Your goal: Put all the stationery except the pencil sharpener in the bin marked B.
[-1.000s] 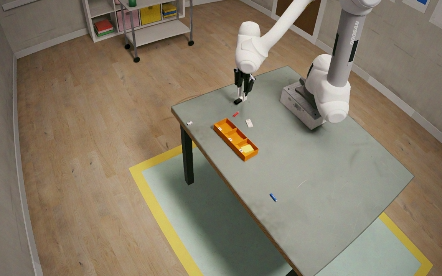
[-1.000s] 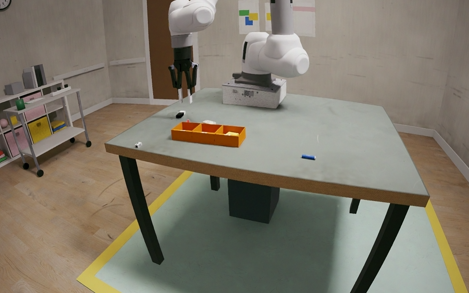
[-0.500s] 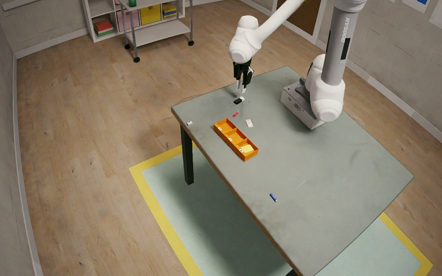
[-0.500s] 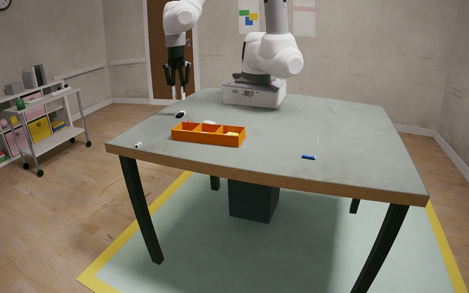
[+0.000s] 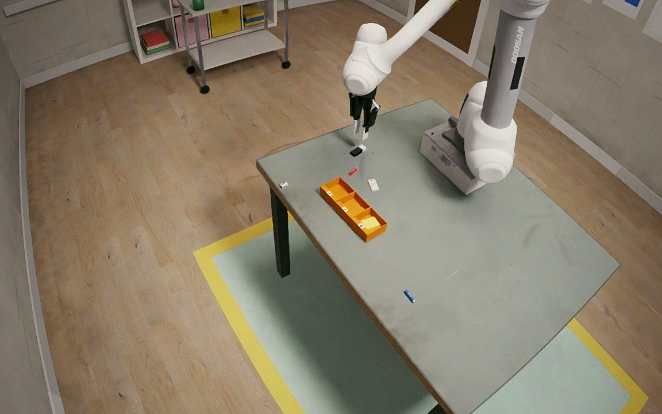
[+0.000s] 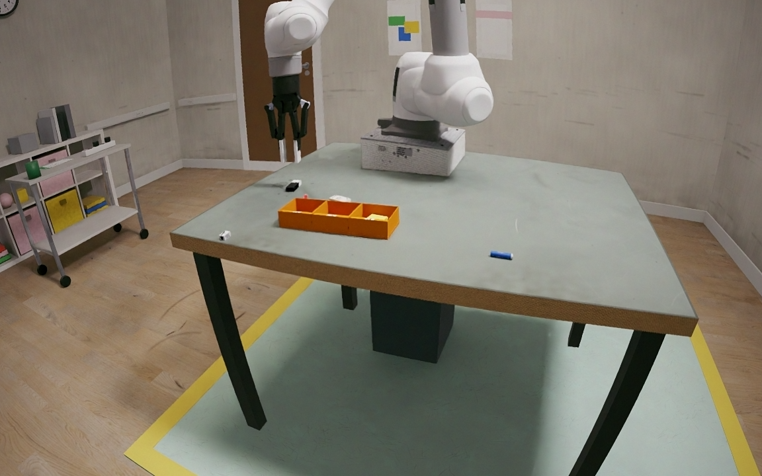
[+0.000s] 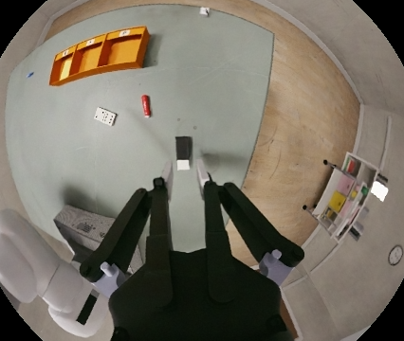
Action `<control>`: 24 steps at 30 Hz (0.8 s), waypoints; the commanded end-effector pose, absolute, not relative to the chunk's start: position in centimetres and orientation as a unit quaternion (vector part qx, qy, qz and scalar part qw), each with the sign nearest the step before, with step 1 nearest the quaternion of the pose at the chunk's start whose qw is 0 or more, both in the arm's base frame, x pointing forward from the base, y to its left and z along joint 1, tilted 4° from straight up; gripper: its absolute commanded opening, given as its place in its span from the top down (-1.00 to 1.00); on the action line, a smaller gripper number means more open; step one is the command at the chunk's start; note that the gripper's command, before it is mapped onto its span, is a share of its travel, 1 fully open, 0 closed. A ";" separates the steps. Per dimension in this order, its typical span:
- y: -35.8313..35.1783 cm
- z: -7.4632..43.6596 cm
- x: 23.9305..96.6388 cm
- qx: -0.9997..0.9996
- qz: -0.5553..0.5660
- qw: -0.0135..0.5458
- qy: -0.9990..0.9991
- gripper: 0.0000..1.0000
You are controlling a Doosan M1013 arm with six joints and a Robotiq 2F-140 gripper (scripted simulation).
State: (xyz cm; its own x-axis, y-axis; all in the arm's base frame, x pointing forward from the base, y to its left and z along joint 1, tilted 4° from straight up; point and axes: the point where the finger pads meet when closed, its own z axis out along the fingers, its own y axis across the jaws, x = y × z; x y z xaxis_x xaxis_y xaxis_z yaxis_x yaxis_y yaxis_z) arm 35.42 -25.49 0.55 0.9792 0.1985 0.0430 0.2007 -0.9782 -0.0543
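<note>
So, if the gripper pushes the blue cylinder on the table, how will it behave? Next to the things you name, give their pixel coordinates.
The blue cylinder (image 5: 409, 295) (image 6: 501, 255) (image 7: 30, 75) would probably roll if pushed from its long side, because it is round and lies on its side. It is likely stiff, since it looks straight, without any bend. Its surface looks smooth, so it may slip a little between the fingers.
</note>
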 end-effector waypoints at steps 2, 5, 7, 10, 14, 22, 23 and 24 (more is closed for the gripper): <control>-25.1 0.5 35.9 -0.995 -0.020 0.032 -0.097 0.38; -25.1 0.5 35.9 -0.995 -0.020 0.032 -0.097 0.38; -25.0 0.5 35.9 -0.995 -0.020 0.032 -0.097 0.38; -25.0 0.5 36.0 -0.995 -0.020 0.032 -0.097 0.38; -24.9 -0.3 36.0 -0.995 -0.020 0.032 -0.097 0.38; -24.7 -2.7 36.1 -0.995 -0.020 0.032 -0.097 0.38; -24.6 -3.1 36.1 -0.995 -0.020 0.032 -0.097 0.38; -24.6 -3.5 36.1 -0.995 -0.020 0.032 -0.097 0.38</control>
State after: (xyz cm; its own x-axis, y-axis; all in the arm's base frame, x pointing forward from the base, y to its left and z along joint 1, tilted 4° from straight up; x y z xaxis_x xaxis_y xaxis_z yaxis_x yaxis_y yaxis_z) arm 35.85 -24.99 -2.22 0.9801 0.1940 0.0425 0.1963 -0.9789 -0.0563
